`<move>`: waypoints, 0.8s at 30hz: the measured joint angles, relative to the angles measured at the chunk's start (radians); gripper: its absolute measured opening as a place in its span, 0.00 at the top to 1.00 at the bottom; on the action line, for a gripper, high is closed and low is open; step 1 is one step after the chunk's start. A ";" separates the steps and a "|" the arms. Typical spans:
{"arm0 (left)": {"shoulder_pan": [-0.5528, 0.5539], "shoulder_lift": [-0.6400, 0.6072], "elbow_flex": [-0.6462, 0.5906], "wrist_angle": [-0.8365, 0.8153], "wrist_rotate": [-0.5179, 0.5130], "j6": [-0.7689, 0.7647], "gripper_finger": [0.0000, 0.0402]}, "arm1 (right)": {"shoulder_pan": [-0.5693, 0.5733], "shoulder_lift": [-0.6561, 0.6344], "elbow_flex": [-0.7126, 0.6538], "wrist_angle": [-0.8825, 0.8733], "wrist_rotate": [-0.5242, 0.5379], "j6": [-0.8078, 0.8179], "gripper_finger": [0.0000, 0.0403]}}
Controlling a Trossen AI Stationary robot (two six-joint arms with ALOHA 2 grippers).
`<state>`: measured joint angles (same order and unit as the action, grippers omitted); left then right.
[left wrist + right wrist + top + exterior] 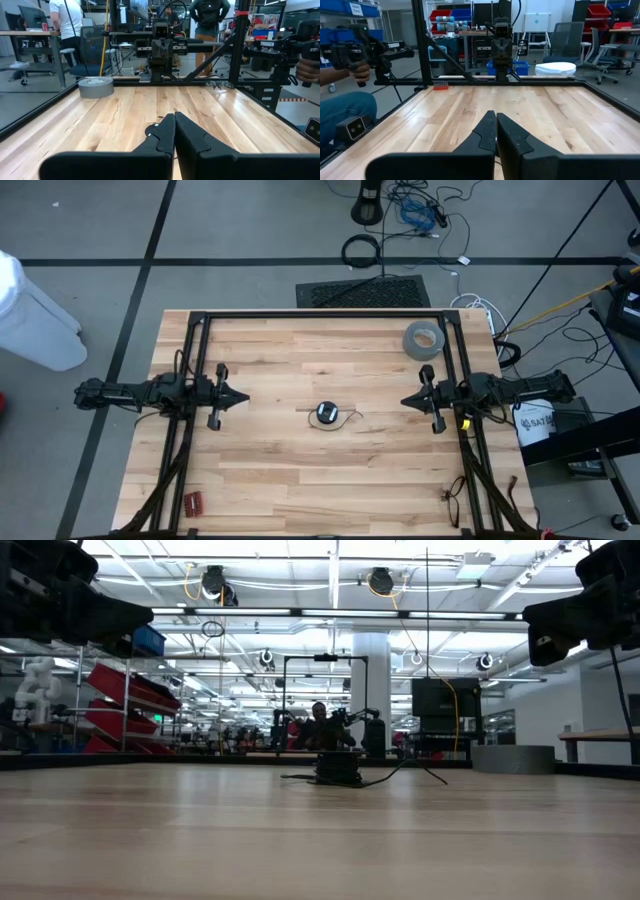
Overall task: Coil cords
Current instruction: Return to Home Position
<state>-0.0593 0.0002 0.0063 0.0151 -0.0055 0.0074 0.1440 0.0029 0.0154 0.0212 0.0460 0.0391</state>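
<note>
The cords (327, 415) lie as a small black bundle in the middle of the wooden table, with a thin loose tail (351, 416) running toward the right. The low view shows the bundle (338, 770) flat on the tabletop. My left gripper (243, 396) hovers level at the table's left, shut, pointing at the bundle from well short of it. My right gripper (406, 400) mirrors it at the right, also shut. In the left wrist view the bundle (151, 131) peeks out beside my shut fingers (174, 116). My own fingers (495, 114) hide it in the right wrist view.
A grey tape roll (423, 340) lies at the far right of the table. A small red object (192, 502) sits near the front left, and a thin dark item (452, 498) near the front right. A black frame (320, 314) rims the table. A person's hand (359, 72) holds a controller beyond the edge.
</note>
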 joint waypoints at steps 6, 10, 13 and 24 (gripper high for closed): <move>0.000 0.000 0.000 0.000 -0.001 0.000 0.96 | 0.000 0.000 0.000 0.000 0.001 -0.056 1.00; 0.000 0.000 0.000 0.000 -0.002 0.000 0.96 | 0.000 0.000 0.000 0.000 0.001 -0.059 1.00; 0.000 0.000 0.000 0.000 -0.002 0.000 0.96 | 0.000 0.000 0.000 0.001 0.001 -0.059 1.00; 0.000 0.000 0.000 0.001 -0.003 0.000 0.96 | 0.000 0.000 0.000 0.003 0.003 -0.059 1.00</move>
<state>-0.0593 0.0002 0.0067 0.0160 -0.0082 0.0071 0.1436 0.0032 0.0154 0.0238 0.0494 -0.0196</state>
